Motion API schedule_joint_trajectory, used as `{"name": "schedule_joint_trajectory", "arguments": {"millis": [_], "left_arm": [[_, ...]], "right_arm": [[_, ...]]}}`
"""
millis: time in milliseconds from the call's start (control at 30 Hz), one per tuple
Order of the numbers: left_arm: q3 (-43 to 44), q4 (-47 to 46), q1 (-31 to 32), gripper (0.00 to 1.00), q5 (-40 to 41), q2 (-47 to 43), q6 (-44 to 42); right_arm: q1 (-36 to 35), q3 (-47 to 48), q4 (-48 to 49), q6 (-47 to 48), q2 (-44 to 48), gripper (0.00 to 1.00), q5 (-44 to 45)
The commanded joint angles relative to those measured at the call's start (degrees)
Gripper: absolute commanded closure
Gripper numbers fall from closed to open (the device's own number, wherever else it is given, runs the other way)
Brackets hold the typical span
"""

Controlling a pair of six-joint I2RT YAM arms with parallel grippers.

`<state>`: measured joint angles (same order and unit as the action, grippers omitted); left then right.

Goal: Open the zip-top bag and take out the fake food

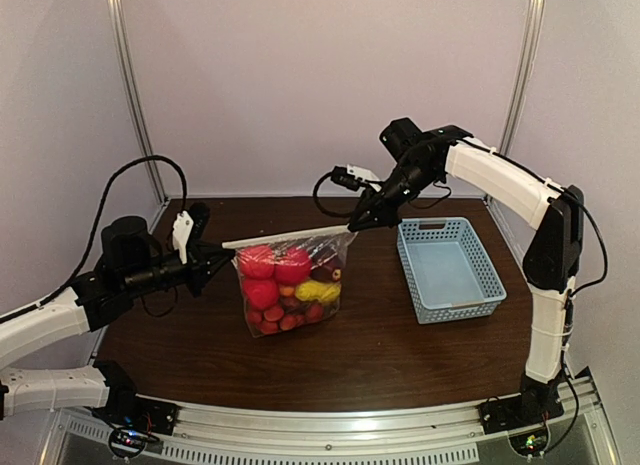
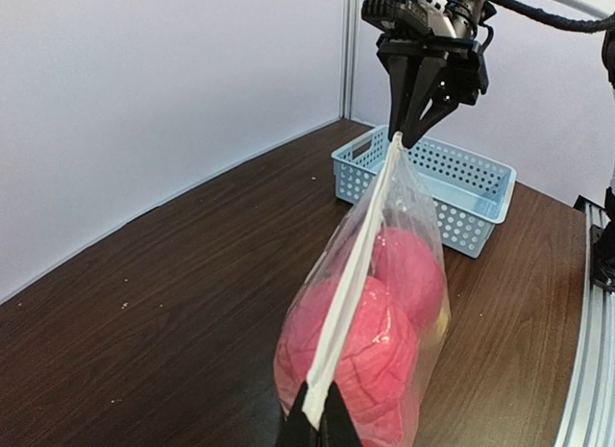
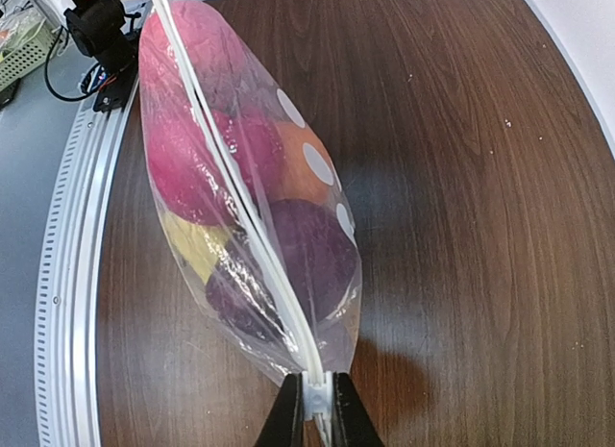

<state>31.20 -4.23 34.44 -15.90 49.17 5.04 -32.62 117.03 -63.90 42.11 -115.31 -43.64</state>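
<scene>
Nearest, the left gripper (image 1: 222, 253) is fully closed and pinches the left end of the white zip strip (image 1: 290, 235) of the zip-top bag (image 1: 296, 285). From there the bag hangs over the dark table (image 1: 200, 355), its zip sealed, with the fake food (image 1: 262, 285) inside: red, orange, yellow and purple fruits. Farther, the right gripper (image 1: 356, 223) is almost closed and clamps the other end of the strip. Just right of it stands a light-blue basket (image 1: 460, 310).

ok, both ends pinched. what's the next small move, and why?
Probably release the right tool and re-pinch only one lip of the white zip strip: the clear polka-dot plastic bag is sealed, stretched between it and the left tool, plastic fruits still inside.
</scene>
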Motion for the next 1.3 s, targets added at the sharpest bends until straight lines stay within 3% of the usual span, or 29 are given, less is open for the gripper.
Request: {"name": "schedule_joint_trajectory", "arguments": {"millis": [0,67,267,400,633,867,1100,1267], "left_arm": [[-0.6,-2.2,-1.6,1.0,1.0,-1.5,0.1],[-0.6,-2.5,-1.6,1.0,0.3,-1.1,0.3],[-1.3,-5.0,-1.6,1.0,-3.3,0.3,0.2],[-1.3,-7.1,-1.6,1.0,-8.0,1.8,0.1],[-0.6,-6.2,-1.6,1.0,-11.9,3.5,-0.1],[-0.9,-6.4,-1.6,1.0,-11.4,2.5,0.2],[-0.8,-6.1,-1.6,1.0,-10.9,2.1,0.1],[-0.9,-5.4,-1.6,1.0,-10.4,1.6,0.1]], "right_arm": [[3.0,-0.4,-2.8,1.4,-0.1,0.97,6.6],[3.0,0.2,-3.0,1.6,-0.1,0.96,5.7],[0.9,3.5,-3.8,2.4,0.1,0.68,2.7],[-2.7,5.3,-0.6,0.0,-1.7,0.59,3.3],[-6.6,12.4,8.4,-9.2,-7.2,0.56,5.2],[-9.2,14.0,4.8,-7.1,-9.8,0.51,1.8],[-9.4,12.8,5.4,-7.5,-10.9,0.62,4.3],[-9.4,13.1,3.9,-6.9,-10.1,0.55,2.5]]}}
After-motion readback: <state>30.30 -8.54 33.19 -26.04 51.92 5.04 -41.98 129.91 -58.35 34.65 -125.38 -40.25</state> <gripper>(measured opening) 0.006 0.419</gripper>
